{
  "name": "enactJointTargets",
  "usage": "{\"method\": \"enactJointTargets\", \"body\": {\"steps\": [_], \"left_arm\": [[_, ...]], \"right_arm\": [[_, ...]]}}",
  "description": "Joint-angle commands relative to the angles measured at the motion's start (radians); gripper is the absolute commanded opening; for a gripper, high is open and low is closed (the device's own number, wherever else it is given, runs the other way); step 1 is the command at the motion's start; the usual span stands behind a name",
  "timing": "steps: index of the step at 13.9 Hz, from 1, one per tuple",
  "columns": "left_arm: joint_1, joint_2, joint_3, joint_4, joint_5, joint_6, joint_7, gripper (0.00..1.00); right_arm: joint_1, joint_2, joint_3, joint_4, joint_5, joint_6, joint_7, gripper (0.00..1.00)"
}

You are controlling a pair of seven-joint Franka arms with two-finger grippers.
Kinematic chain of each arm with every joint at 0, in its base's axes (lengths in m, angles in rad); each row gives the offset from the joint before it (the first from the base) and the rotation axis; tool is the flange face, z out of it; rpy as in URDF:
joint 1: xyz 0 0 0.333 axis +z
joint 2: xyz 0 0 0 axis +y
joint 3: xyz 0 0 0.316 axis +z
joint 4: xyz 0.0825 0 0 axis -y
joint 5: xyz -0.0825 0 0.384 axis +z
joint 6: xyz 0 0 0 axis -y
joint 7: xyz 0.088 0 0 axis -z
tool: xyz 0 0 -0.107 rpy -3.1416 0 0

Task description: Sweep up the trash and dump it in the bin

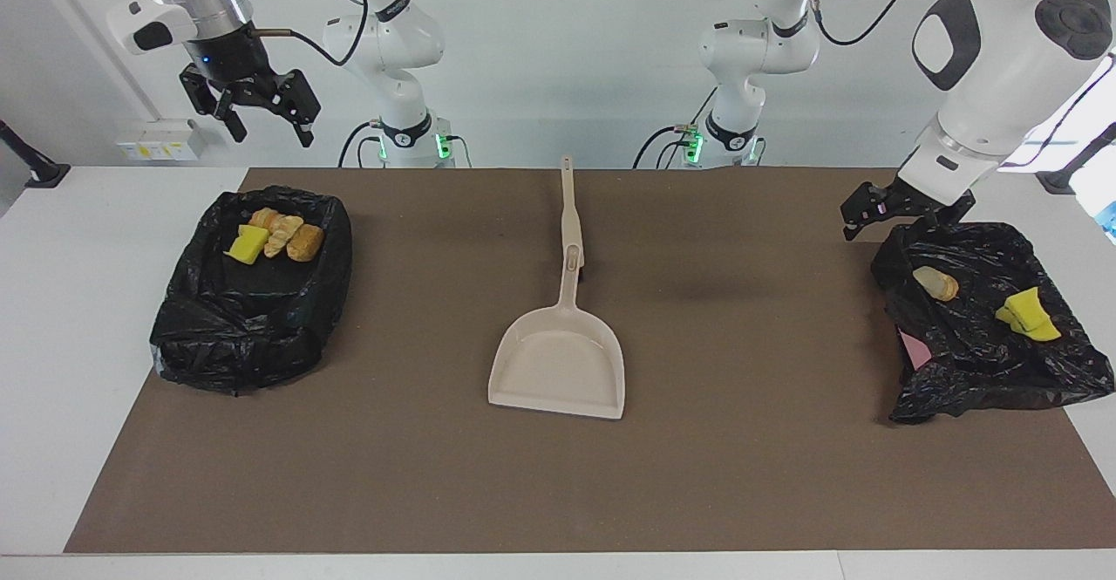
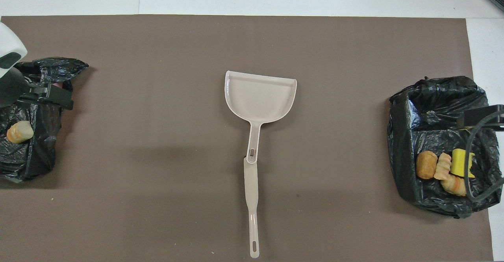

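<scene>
Two black-bagged bins sit at the two ends of the brown mat (image 1: 558,493), and all the trash lies inside them; the bin at the right arm's end (image 1: 248,301) holds four bits huddled together at its edge nearest the robots: a yellow sponge piece (image 1: 247,244), two pale ridged bread lumps (image 1: 277,229) and a rounder tan lump (image 1: 305,242); the overhead view shows the same cluster (image 2: 443,167) pressed against the bag's wall; the bin at the left arm's end (image 1: 985,362) has a crumpled, slumped liner with a patch of pink showing at its edge, and in it rest a tan bread lump (image 1: 935,283) and, well apart from it, a yellow sponge with a green face (image 1: 1029,314); the beige dustpan (image 1: 558,362) lies flat in the middle of the mat, its pan empty and turned away from the robots; the brush handle (image 1: 568,205) lies in line with the dustpan's handle, nearer to the robots, its end overlapping the dustpan's handle; the right gripper (image 1: 266,122) hangs in the air over its own bin, fingers spread and holding nothing; the left gripper (image 1: 863,214) is open above the rim of the slumped bin nearest the robots; it does not grip the liner.
</scene>
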State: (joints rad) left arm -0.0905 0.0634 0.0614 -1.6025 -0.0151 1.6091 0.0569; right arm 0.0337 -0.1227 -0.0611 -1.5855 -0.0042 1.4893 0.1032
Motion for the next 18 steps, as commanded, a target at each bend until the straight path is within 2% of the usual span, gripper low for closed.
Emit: {"method": "enactJointTargets", "body": {"steps": [1, 4, 12, 14, 15, 18], "left_arm": [[0.011, -0.073, -0.006, -0.056, 0.015, -0.026, -0.035, 1.0], [0.014, -0.054, -0.006, -0.008, 0.007, -0.086, -0.039, 1.0], [0.011, -0.071, -0.006, -0.01, 0.01, -0.093, -0.023, 1.0], [0.009, -0.086, -0.006, -0.002, 0.009, -0.103, -0.023, 1.0], [0.009, -0.085, -0.006, 0.019, 0.009, -0.124, -0.025, 1.0], [0.006, -0.077, -0.008, 0.087, 0.009, -0.199, -0.026, 1.0]], "right_arm": [[-0.005, -0.026, 0.01, -0.039, -0.019, 0.028, 0.012, 1.0], [-0.008, -0.023, 0.01, -0.027, -0.017, 0.028, 0.01, 1.0], [-0.006, -0.025, 0.01, -0.021, -0.01, 0.032, 0.015, 1.0], [-0.012, 0.015, 0.01, 0.045, -0.013, -0.003, 0.015, 1.0], [-0.017, 0.044, 0.01, 0.076, -0.008, -0.035, 0.015, 1.0], [-0.008, 0.04, 0.01, 0.065, -0.014, 0.002, 0.024, 1.0]]}}
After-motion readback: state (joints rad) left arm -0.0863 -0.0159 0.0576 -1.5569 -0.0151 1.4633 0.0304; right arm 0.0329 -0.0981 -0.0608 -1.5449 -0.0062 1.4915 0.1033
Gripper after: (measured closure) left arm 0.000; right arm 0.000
